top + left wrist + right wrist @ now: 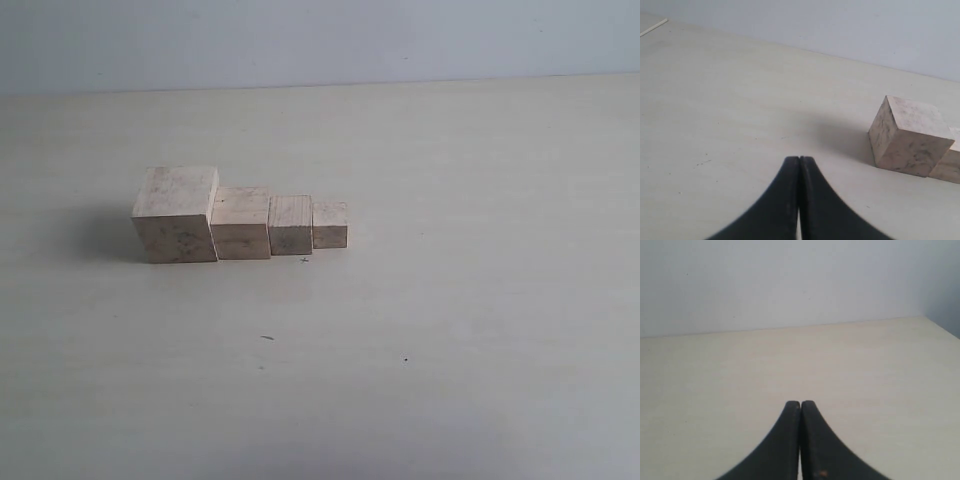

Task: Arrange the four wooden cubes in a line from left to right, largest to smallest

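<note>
Four pale wooden cubes stand side by side in a row on the table in the exterior view. The largest cube [177, 214] is at the left, then the second cube [241, 222], the third cube [291, 224] and the smallest cube [330, 223] at the right, each touching its neighbour. Neither arm shows in the exterior view. In the left wrist view my left gripper [799, 159] is shut with nothing in it, well apart from the largest cube [907, 136]; a corner of the second cube [947, 166] peeks beside it. My right gripper [800, 403] is shut and holds nothing, over bare table.
The pale table [450, 330] runs back to a light blue-grey wall [320, 40]. A table edge shows in the right wrist view [940, 325].
</note>
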### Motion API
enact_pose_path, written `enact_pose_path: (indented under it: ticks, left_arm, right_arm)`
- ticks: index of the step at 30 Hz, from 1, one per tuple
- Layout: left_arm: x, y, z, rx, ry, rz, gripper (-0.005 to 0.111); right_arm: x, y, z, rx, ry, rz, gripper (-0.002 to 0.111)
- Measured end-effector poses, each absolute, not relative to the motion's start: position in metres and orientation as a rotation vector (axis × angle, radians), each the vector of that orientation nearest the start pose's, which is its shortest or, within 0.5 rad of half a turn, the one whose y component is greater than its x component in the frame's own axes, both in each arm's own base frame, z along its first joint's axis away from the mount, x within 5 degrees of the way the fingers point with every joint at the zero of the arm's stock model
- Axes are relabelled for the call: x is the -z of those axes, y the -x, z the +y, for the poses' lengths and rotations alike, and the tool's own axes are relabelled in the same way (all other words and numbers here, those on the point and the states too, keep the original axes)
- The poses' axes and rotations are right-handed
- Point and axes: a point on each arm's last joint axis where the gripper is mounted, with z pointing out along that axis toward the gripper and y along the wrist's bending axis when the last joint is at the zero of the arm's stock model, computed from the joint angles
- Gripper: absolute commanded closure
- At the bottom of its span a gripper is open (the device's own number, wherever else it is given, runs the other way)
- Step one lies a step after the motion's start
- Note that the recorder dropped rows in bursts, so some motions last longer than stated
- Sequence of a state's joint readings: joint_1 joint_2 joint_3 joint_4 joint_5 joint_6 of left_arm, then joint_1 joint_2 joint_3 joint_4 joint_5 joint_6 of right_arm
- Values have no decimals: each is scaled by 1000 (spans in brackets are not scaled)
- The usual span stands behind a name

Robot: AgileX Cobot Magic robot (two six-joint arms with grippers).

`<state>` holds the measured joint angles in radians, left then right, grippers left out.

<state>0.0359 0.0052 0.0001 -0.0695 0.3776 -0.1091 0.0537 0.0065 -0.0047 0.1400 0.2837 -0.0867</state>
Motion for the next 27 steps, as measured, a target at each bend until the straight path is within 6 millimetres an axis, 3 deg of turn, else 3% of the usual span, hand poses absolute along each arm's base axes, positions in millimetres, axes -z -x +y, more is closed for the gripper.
enact_pose_path:
  ticks: [27]
  left_arm:
    - [-179, -53, 0, 119, 178, 1859, 107]
  right_arm:
    - [-184, -53, 7, -93, 60, 1824, 108]
